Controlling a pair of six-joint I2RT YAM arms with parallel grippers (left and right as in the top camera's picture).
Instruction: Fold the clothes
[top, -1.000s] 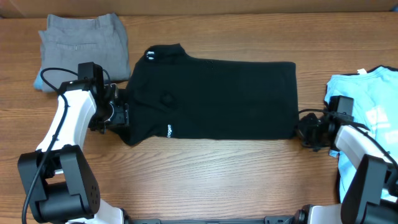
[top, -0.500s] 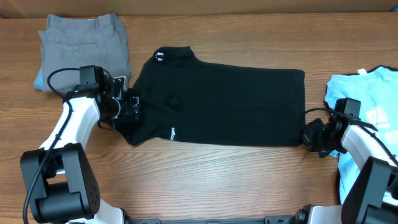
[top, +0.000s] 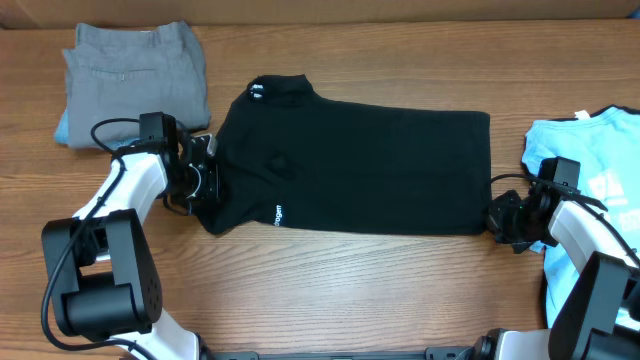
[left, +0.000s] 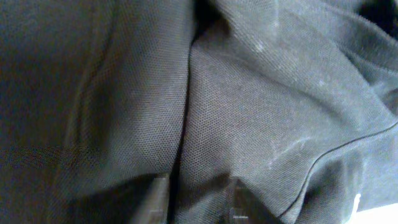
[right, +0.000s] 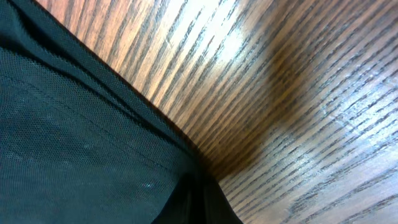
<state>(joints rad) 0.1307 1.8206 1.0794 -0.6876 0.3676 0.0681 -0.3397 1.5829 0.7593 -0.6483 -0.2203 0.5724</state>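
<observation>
The black T-shirt (top: 360, 165) lies folded into a long band across the middle of the table, its white neck label (top: 257, 91) at the upper left. My left gripper (top: 205, 182) is at the shirt's left end. In the left wrist view its fingers (left: 196, 199) stand apart with black fabric (left: 249, 93) lying between and around them. My right gripper (top: 497, 216) is at the shirt's lower right corner. In the right wrist view it (right: 200, 202) is pinched shut on the hem (right: 74, 137). The light blue T-shirt (top: 600, 170) lies at the far right.
Folded grey trousers (top: 135, 70) lie at the back left, close to my left arm. The light blue T-shirt lies under and beside my right arm. Bare wooden table (right: 298, 93) runs in front of the black shirt.
Over the last second the black shirt slid a little right and toward me, then stopped. My left gripper has shifted slightly back at the shirt's left end. The right gripper has held still lately.
</observation>
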